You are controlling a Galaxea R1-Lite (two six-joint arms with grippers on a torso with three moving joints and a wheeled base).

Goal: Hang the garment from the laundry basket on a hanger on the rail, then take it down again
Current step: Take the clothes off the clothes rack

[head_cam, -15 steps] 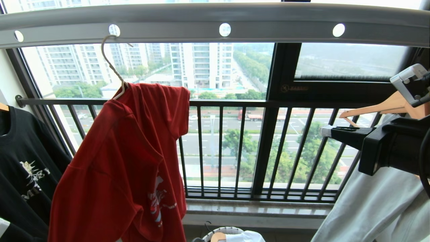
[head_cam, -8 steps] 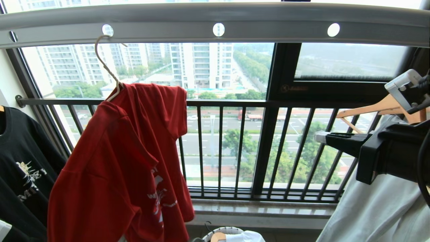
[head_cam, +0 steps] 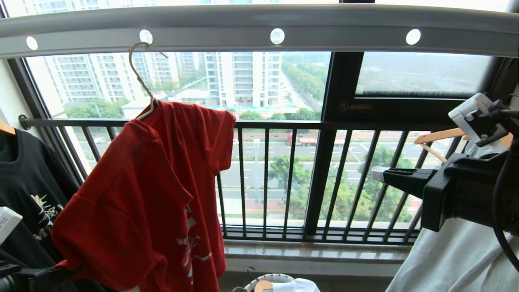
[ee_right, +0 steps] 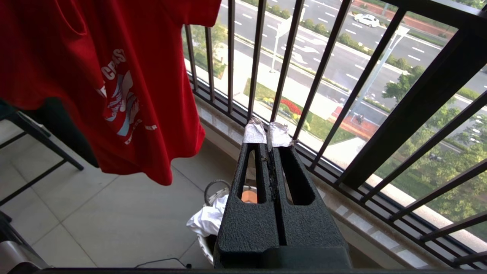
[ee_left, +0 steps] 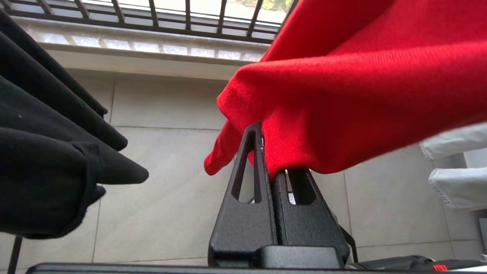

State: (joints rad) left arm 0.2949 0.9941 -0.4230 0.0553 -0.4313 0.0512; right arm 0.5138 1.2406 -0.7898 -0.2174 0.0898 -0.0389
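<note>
The red garment point(head_cam: 154, 194) hangs on the cream wire hanger point(head_cam: 140, 81), whose long hook sits in a hole of the grey rail point(head_cam: 340, 30). My left gripper point(head_cam: 61, 269) is low at the left, shut on the garment's point(ee_left: 342, 76) left sleeve. In the left wrist view its jaws point(ee_left: 266, 160) pinch a fold of red cloth, which covers one fingertip. My right gripper point(head_cam: 377, 174) is at the right, level and shut on nothing, its taped tips point(ee_right: 267, 133) pointing towards the window bars. The laundry basket point(head_cam: 279, 278) stands on the floor below, holding white cloth.
A black printed T-shirt point(head_cam: 24, 182) hangs at the far left. A pale garment point(head_cam: 454, 259) on a light-wood hanger point(head_cam: 438, 136) hangs behind my right arm. The black barred window railing point(head_cam: 284, 123) and stone sill close off the far side.
My left gripper has risen into the head view at the bottom left, and the garment's left sleeve has lifted with it. My right gripper has moved a little leftward.
</note>
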